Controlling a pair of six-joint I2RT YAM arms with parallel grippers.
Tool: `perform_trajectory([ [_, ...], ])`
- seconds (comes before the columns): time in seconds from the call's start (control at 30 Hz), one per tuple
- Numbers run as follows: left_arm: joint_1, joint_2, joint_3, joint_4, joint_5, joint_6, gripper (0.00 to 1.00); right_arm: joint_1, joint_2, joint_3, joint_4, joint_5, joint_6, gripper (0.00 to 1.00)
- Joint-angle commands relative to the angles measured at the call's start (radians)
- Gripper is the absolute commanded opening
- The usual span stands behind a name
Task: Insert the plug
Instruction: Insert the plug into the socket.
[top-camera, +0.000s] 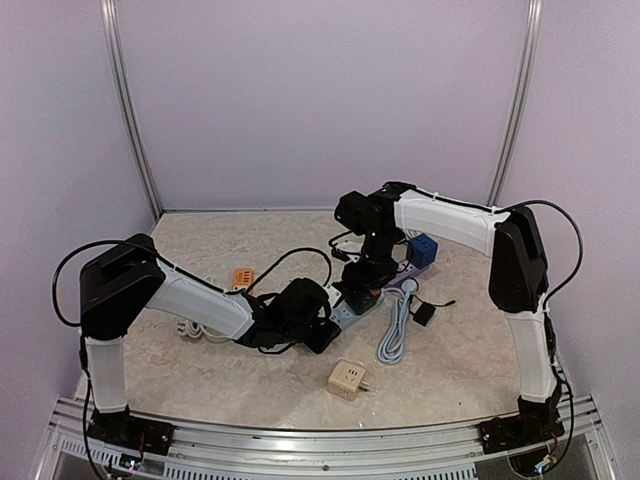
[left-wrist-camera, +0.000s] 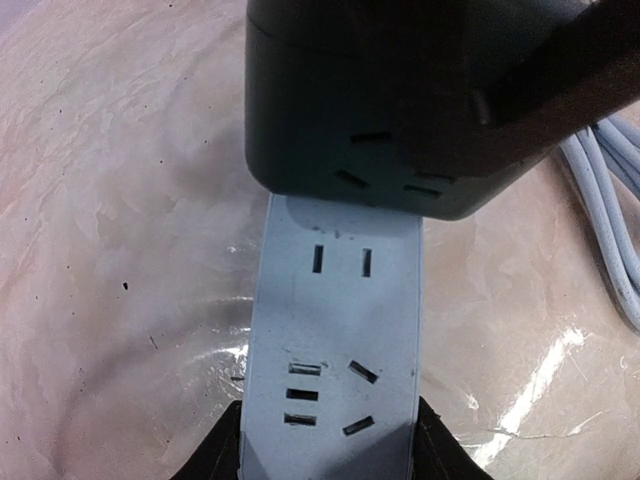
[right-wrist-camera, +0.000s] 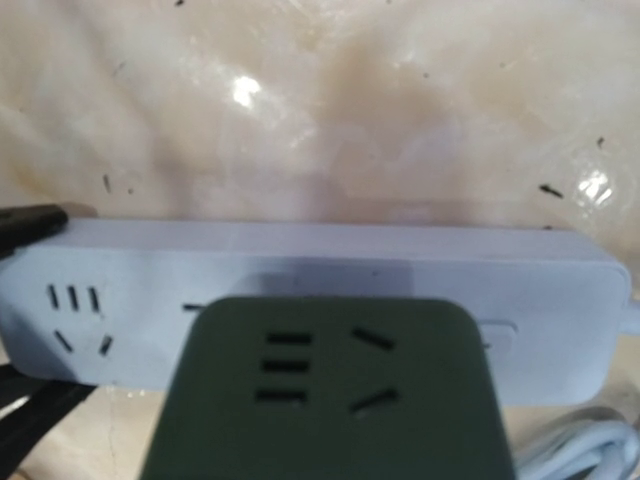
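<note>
A pale blue power strip (left-wrist-camera: 335, 330) lies flat on the table, and my left gripper (left-wrist-camera: 330, 440) is shut on its near end, one black finger on each long side. In the top view that gripper (top-camera: 322, 328) sits at the strip's (top-camera: 347, 313) lower left end. The plug is a dark green cube (right-wrist-camera: 330, 390) with sockets on its top face. My right gripper (top-camera: 366, 268) holds it from above, shut on it. The cube (left-wrist-camera: 400, 110) stands over the strip's middle sockets. Its prongs are hidden, so I cannot tell whether they are in the slots.
A coiled grey cable (top-camera: 395, 325) runs off the strip's right end, with a small black plug (top-camera: 423, 312) beside it. A blue cube (top-camera: 423, 250) sits behind, a beige cube adapter (top-camera: 347, 379) in front, an orange piece (top-camera: 241, 277) at the left.
</note>
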Motion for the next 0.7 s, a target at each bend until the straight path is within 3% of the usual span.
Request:
perform_trajectory([
  [0.0, 0.005, 0.012, 0.025, -0.016, -0.023, -0.015, 0.11, 0.005, 0.060, 0.006, -0.009, 0.067, 0.037, 0.00],
  [0.37, -0.015, 0.004, 0.022, -0.004, -0.140, 0.027, 0.07, 0.019, 0.087, 0.041, -0.033, 0.105, 0.073, 0.00],
  [0.67, -0.019, 0.001, 0.017, 0.008, -0.131, 0.028, 0.07, 0.020, 0.127, 0.092, -0.063, 0.101, 0.070, 0.00],
])
